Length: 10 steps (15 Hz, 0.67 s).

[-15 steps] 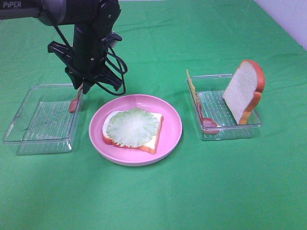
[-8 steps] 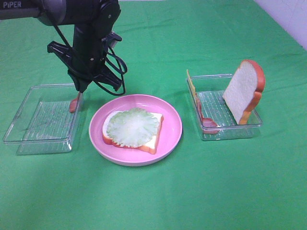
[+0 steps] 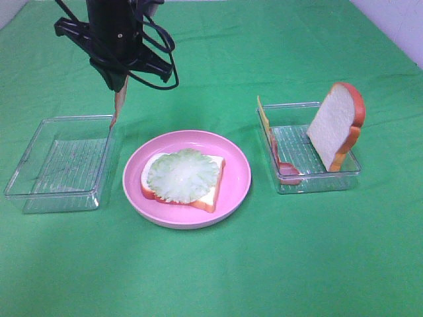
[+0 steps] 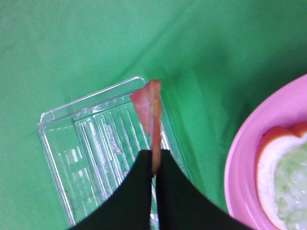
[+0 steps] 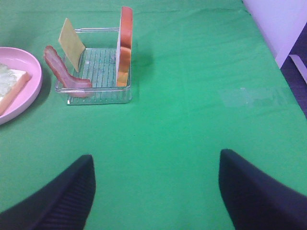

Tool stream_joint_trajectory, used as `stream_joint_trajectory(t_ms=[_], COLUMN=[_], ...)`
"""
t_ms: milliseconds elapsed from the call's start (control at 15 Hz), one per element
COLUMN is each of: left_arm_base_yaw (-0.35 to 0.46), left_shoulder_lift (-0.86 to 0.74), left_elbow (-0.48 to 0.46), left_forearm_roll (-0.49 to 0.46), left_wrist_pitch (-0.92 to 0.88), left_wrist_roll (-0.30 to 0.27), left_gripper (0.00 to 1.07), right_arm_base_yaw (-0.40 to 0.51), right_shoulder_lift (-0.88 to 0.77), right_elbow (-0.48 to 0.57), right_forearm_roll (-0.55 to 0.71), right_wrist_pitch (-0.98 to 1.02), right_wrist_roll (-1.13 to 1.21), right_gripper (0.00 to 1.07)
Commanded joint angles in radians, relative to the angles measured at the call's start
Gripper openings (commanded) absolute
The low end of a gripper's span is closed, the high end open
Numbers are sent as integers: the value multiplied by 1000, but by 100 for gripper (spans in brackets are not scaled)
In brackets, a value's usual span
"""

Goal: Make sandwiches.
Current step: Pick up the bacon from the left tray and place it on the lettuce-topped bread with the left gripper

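- Sandwich stack (image 3: 182,177), bread under lettuce, lies on the pink plate (image 3: 238,177), centre frame.
- bacon strip (image 3: 117,107) hangs upper left, over the left tray (image 3: 59,168) rim, clenched in the left pincer (image 3: 119,86).
- right pincer (image 5: 156,155) gapes wide.

Pink round plate (image 3: 234,165) is parked on the green tablecloth (image 3: 297,264), flanked by the left clear tray (image 3: 59,173) and the right clear tray (image 3: 318,182).

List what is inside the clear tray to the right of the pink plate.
In the right tray: a bread slice standing on edge, and a cheese slice and a bacon strip leaning at the opposite wall. The floor right under the bread is covered.
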State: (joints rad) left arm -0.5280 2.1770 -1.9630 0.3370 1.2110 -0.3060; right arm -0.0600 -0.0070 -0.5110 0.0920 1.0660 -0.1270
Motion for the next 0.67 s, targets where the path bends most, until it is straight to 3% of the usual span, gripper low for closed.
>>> stream_joint_trajectory(t_ms=[67,133,267,467,667], left_arm_base_yaw=[-1,-1,-1,-5,-5], left_shoulder_lift=[-61,-81,-60,-14,46], left_elbow=[-2,-2,2,2,2], left_forearm_roll=[-141,-337,-516,-700,-754], left_wrist_pitch=[69,31,-9,-36,-20], left_wrist_roll=[43,110,182,239,255], left_gripper=[0,0,0,0,0], right_arm_base_yaw=[-4,-4,-4,-4,-4], right_shoulder_lift=[-13,-13,-13,-13,-13], right_elbow=[4,4,4,4,4], right_forearm_roll=[-1,-1,-1,-1,-1], right_wrist_pitch=[-7,-7,-7,-7,-7], right_wrist_roll=[-10,-10,-10,-10,-10], right_gripper=[69,69,69,69,69])
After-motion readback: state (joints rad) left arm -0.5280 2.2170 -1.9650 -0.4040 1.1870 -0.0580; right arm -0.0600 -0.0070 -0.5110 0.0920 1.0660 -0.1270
